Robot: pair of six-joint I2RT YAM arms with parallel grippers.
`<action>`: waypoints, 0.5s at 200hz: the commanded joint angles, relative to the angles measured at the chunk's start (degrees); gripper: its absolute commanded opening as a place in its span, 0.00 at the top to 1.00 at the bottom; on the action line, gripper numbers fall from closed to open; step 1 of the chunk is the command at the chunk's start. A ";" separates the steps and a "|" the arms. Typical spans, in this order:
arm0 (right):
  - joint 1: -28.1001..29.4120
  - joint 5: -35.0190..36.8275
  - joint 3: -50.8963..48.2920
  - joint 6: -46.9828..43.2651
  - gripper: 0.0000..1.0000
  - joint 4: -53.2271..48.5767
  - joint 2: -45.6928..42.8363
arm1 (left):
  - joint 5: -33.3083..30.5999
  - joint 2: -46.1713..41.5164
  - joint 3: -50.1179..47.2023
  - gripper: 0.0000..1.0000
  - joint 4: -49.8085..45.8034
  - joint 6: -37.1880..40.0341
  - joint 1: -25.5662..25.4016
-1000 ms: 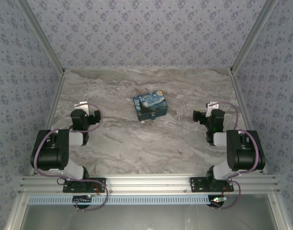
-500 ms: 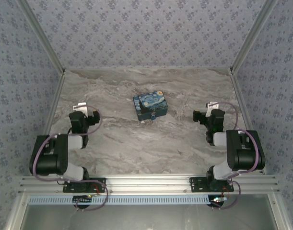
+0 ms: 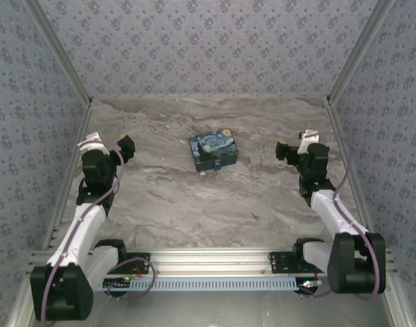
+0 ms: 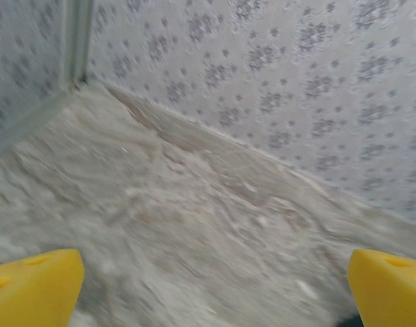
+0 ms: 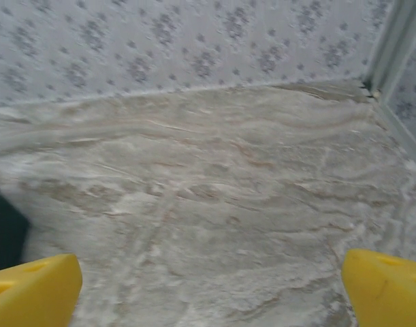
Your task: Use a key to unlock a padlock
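- The padlock sits against the near face of the starry painted tin box. Its shackle is too small to make out.
- The box stands mid-bench, slightly skewed, with bare marble bench on all 4 sides. There is a band behind it to the back wall, wide strips to either side, and an open stretch toward the arm bases.
- The left pincer hovers close to the left rail, well apart from the box. Its jaws are spread wide and hold nothing.
- In the blurred left wrist view, its 2 yellow pads sit at the bottom corners with bare marble between them. The back-left corner lies ahead.
- The right pincer hovers near the right rail, also well apart from the box. It is likewise fully parted and empty.
- In the right wrist view, its pads frame bare marble running to the back wall and the back-right corner post. A dark shape at the left edge cannot be identified.
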 commanded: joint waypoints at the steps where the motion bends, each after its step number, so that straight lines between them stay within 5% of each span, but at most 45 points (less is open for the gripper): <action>1: 4.29 -3.10 3.44 4.65 0.00 -18.01 -4.32 | 3.32 -4.34 -2.14 0.01 -7.88 -14.05 -4.19; 54: 16.99 -3.62 7.71 13.20 0.13 -37.80 -8.37 | 7.47 -6.26 -2.57 0.02 -12.47 -20.37 -16.16; 100: 24.41 -5.94 4.68 20.81 0.24 -48.86 -8.61 | 4.28 -7.41 -9.53 0.04 -8.85 -27.78 -32.35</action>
